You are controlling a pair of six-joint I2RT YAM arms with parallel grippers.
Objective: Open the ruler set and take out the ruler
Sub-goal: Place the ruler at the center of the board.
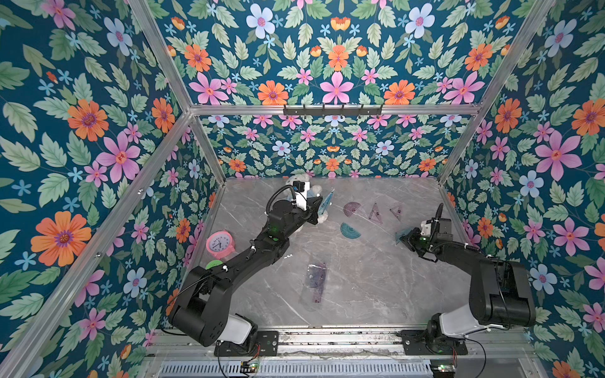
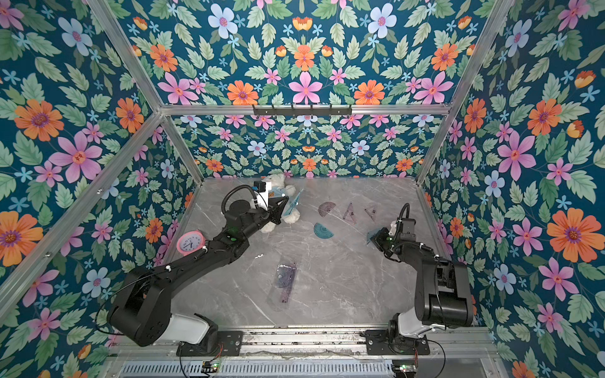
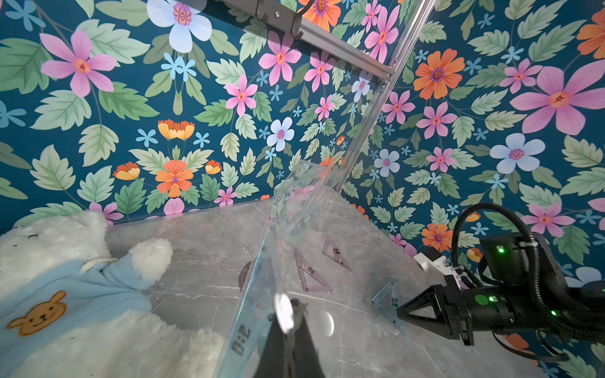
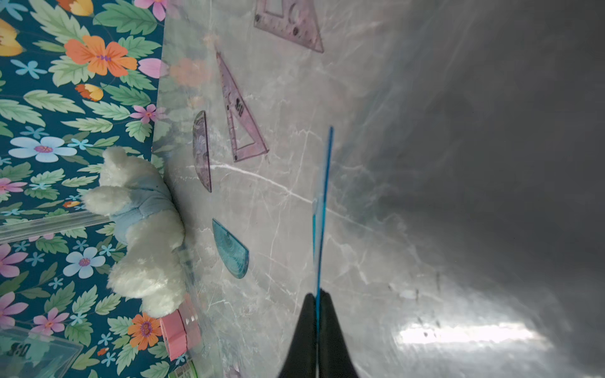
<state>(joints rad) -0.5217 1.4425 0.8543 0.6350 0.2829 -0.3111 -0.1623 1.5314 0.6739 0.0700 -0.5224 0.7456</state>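
The left tool point(image 3: 292, 319) is clamped on the clear pouch point(image 3: 294, 203) of the ruler set. It holds the pouch up off the counter point(image 1: 360, 288) at upper centre in both top views, by the plush bear point(image 3: 65, 261). At the right, the right tool point(image 4: 317, 296) pinches a teal set square point(image 4: 322, 212) edge-on. To my eye, the pouch should be kept steady, mouth tilted down, so the teal piece point(image 3: 242, 330) seemingly inside slides free. The pouch looks thin, glossy and floppy.

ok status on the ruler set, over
left jaws shut on clear plastic pouch, held up beside white teddy bear. right jaws shut on see-through blue triangle ruler. purple straight ruler flat mid-table.
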